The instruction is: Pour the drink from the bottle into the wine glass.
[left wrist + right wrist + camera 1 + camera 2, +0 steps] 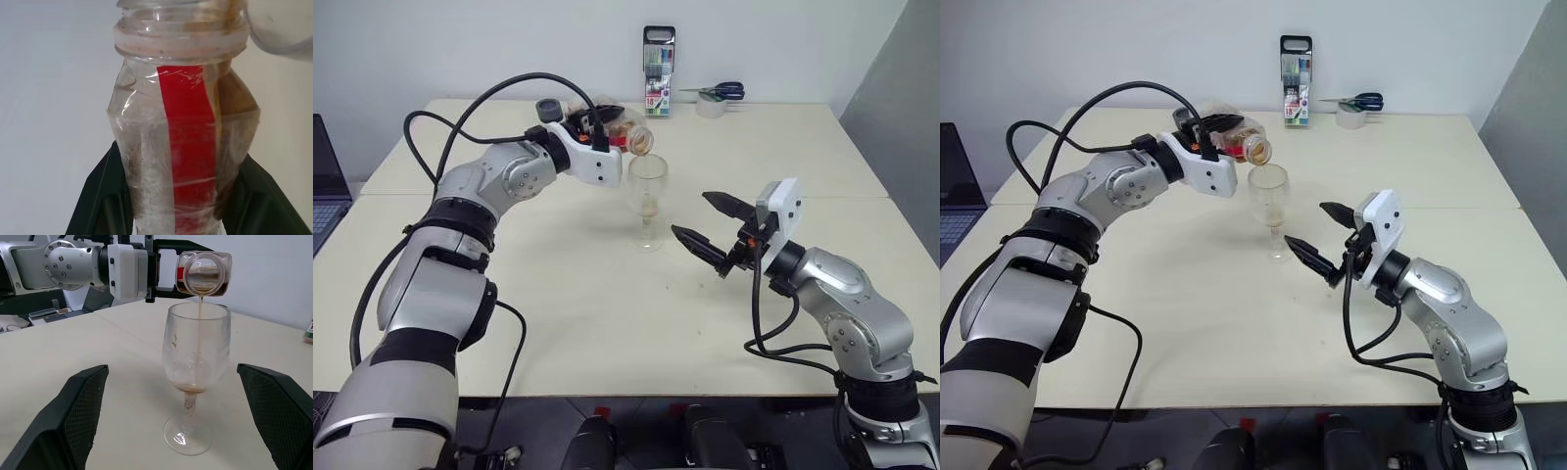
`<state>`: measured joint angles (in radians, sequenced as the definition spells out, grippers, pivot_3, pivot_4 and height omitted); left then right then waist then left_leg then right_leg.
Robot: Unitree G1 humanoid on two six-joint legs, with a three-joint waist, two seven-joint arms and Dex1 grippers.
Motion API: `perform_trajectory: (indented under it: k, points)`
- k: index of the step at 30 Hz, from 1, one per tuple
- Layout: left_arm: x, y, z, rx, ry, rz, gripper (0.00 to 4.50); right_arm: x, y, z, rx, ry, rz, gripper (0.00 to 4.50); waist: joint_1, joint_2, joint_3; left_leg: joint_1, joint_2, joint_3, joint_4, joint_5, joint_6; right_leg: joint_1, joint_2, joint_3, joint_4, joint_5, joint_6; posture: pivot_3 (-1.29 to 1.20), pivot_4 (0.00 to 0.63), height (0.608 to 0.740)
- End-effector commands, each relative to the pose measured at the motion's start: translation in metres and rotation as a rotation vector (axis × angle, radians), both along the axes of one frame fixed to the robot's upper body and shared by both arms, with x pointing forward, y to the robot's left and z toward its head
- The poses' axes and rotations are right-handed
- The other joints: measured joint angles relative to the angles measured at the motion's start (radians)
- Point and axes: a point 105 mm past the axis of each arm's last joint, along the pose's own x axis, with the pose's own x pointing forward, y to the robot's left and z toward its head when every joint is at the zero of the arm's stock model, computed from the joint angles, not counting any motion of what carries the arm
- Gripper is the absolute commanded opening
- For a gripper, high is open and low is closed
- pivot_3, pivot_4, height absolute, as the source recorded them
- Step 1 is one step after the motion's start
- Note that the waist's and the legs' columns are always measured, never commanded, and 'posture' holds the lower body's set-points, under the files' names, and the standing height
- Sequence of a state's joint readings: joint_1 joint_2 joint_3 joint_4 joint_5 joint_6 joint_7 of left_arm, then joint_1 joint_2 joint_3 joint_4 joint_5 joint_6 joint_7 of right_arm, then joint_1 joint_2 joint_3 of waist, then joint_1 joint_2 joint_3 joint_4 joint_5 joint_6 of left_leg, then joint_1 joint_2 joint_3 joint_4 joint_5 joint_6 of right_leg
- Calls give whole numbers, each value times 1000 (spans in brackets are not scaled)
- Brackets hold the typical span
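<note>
Two hands at work: left hand (592, 132) clamped on tipped bottle (622, 130), thin stream of drink (199, 333) falling into wine glass (647, 201) mid-tabletop (558, 323). Right hand (712, 227) spread wide just beside the stem, empty. Pouring barely begun; edges well apart, open room all round.

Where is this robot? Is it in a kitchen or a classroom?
Probably an office or lab room, not a kitchen. Plain cream tables stand against a bare wall, with a case of marker pens, scissors on a tape roll, and a laptop.
</note>
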<state>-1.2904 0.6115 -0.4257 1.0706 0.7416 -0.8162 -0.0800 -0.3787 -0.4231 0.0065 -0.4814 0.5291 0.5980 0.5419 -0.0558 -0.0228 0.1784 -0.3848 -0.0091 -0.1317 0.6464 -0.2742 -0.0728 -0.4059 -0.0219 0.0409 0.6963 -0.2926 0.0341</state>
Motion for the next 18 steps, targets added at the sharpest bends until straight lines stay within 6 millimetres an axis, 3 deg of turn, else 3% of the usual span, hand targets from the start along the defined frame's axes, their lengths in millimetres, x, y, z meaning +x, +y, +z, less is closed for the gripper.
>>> perform_trajectory:
  k: [1, 18]
  points:
    - [-4, -1, 30, -31, -85, -15, 1778, -7, 4, 12, 18, -58, 15, 4500, 0, 0, 0, 0, 0, 0, 0, 0, 0, 0, 0, 0, 0, 0, 0, 0, 150, 740]
    - [-3, 0, 39, -23, -113, -8, 1778, -12, 9, 11, 39, -54, 33, 4500, -1, 0, 0, 0, 0, 0, 0, 0, 0, 0, 0, 0, 0, 0, 0, 0, 150, 740]
